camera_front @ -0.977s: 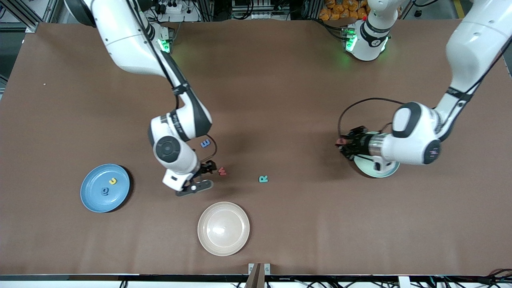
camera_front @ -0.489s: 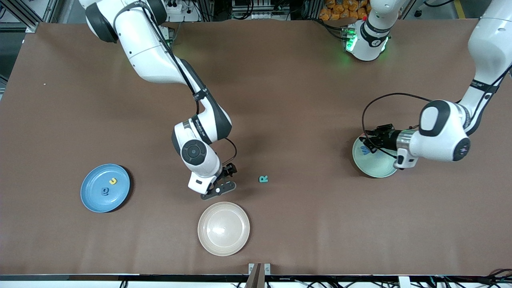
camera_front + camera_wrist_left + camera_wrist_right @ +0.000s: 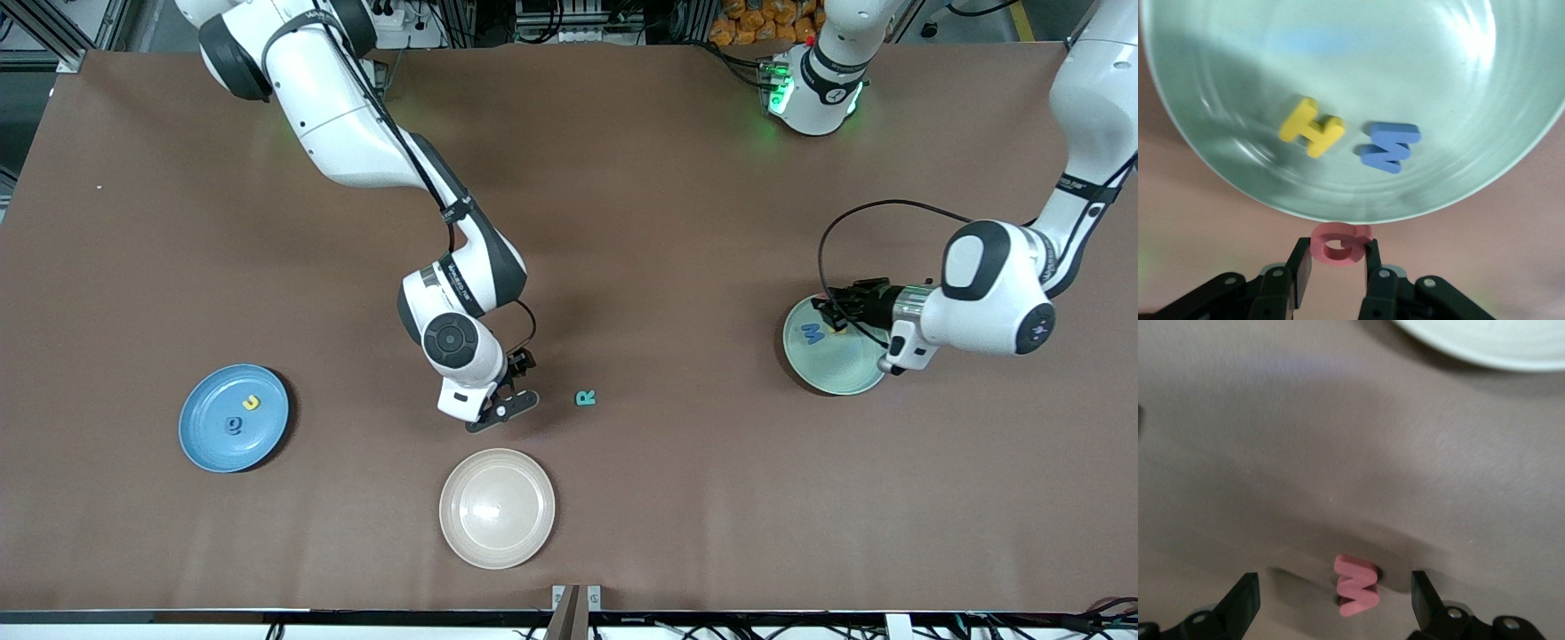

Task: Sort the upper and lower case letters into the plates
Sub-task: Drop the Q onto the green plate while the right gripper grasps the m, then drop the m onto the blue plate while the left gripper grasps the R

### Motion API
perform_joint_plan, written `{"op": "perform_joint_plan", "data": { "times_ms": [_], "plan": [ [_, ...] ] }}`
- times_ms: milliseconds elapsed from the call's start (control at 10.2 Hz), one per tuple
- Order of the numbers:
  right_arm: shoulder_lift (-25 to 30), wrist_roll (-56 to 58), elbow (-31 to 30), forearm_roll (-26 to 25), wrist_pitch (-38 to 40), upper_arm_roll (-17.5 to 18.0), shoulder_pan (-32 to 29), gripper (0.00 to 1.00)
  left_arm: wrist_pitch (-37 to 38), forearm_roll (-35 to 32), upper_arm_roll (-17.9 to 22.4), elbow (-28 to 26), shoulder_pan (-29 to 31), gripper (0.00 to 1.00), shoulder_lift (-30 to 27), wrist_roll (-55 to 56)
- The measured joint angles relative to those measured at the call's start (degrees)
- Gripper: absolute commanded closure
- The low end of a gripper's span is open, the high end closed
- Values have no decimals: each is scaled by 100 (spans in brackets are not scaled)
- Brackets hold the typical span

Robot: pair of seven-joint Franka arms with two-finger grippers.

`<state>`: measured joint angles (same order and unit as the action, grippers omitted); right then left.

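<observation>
Left gripper (image 3: 1337,267): clamped on a pink foam letter G (image 3: 1340,243), hovering over the twelve-o'clock rim of the pale mint green round matte plate (image 3: 845,372) toward the left arm's end of the table. In that plate: yellow foam letter H (image 3: 1311,127), blue foam letter M (image 3: 812,334). Right gripper (image 3: 1331,600): fingers spread wide, straddling a pink foam letter W (image 3: 1355,585) flat on the brown table covering (image 3: 622,204). Teal foam letter R (image 3: 585,397): just beside the right gripper. Mid-blue round matte plate (image 3: 206,444): toward the right arm's end, holding a yellow letter (image 3: 252,403) and a blue letter (image 3: 233,425). Beige cream plate (image 3: 497,508): at six o'clock from the right gripper.

A beige plate (image 3: 497,508) sits on the brown table (image 3: 622,178).
</observation>
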<state>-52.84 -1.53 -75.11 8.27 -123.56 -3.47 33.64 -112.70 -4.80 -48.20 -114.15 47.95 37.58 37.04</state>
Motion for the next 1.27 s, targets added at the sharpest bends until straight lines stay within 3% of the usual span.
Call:
{"op": "perform_joint_plan", "data": {
  "times_ms": [98,391,489,586,684,977,1271],
  "plan": [
    [0,20,-63,-1,29,0,25,0,15,0,-1,-5,15,53,18,-36],
    [14,88,-86,-59,31,-2,43,0,15,0,-13,-24,-38,44,25,-39],
    [14,91,-87,-64,31,-2,45,29,15,0,-12,-29,-37,28,25,-69],
    [15,97,-87,-72,30,-4,45,99,15,0,-11,-31,-36,8,26,-132],
    [27,99,-87,-128,29,-22,45,100,16,0,-11,-31,-36,0,27,-157],
    [93,133,-88,-174,36,-47,45,100,14,155,-29,-39,-99,0,57,-11],
    [135,195,-90,-183,56,-113,33,100,-270,1078,-59,-15,-630,0,66,785]
  ]
}}
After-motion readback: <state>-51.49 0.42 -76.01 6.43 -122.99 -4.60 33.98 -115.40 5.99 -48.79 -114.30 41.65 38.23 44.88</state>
